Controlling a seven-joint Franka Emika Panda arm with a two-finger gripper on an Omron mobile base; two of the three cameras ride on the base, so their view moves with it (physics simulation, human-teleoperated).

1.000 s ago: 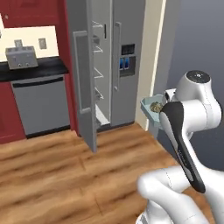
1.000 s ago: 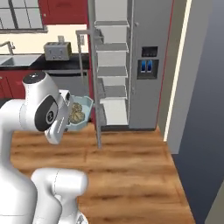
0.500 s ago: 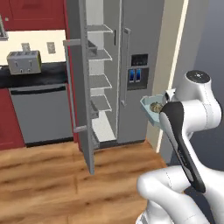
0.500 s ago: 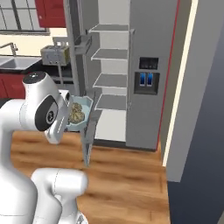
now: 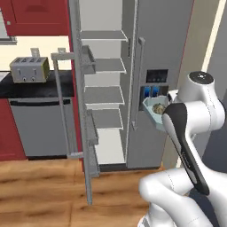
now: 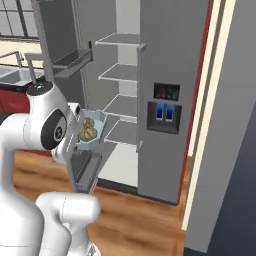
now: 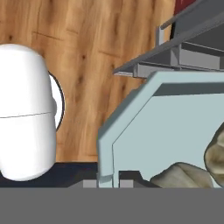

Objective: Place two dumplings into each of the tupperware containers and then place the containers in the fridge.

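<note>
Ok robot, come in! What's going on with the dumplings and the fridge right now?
Claw shut on pale blue container rim. Two dumplings inside. Fridge ahead, door open, shelves bare. Nothing in the way.

No legible text, label, brand, number or sign was visible on any surface. The dispenser panel (image 6: 163,108) on the fridge (image 6: 172,60) door showed only dark and blue patches, too blurred to read as characters. The toaster (image 5: 29,69) on the worktop (image 5: 40,86) bore no readable marking.
</note>
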